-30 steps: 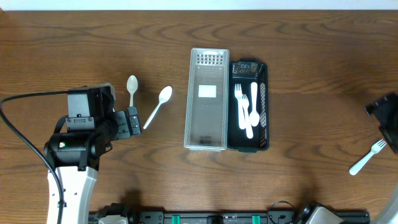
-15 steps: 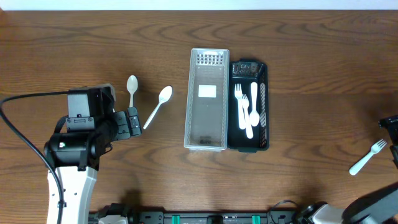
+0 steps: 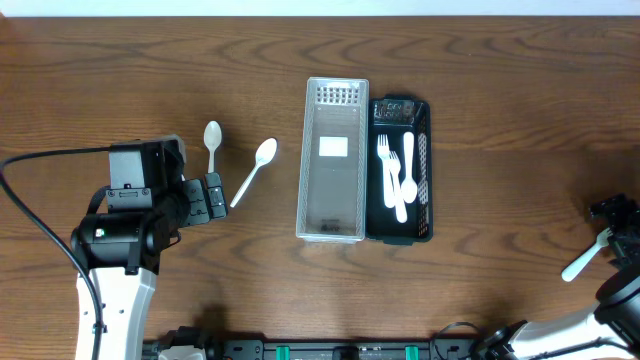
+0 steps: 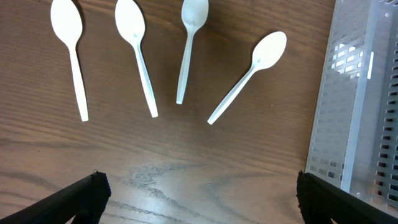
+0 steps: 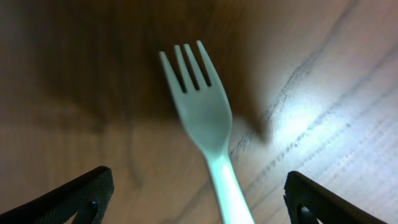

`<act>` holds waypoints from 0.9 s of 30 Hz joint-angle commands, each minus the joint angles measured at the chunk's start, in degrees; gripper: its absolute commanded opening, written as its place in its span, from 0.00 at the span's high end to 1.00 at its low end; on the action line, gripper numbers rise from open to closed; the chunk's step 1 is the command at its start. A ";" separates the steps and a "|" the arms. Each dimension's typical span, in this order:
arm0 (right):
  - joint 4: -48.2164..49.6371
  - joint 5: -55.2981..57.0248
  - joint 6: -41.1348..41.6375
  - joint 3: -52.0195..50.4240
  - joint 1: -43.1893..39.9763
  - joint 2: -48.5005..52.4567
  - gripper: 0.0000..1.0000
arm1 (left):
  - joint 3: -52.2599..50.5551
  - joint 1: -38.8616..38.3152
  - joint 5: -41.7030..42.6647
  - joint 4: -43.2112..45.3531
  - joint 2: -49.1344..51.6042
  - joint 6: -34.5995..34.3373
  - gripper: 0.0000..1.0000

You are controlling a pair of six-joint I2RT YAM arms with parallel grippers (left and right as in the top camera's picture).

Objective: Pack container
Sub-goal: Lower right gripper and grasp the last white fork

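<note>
My right gripper (image 5: 200,198) hangs with jaws spread wide over the white plastic fork (image 5: 202,118). The fork lies flat on the wooden table (image 5: 329,87), tines pointing away, its handle running back between my two fingers and touching neither. My left gripper (image 4: 208,200) is likewise spread, with four white spoons (image 4: 186,56) ahead, beside the clear container (image 4: 360,93).

overhead even, sharp | right wrist dim, fork (image 5: 202,118) blurred | table (image 5: 323,124) glare
</note>
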 commanded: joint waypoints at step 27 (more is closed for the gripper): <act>6.88 1.88 -8.26 -6.71 2.58 2.40 0.52 | 0.76 0.31 -0.68 -0.15 0.02 0.94 0.02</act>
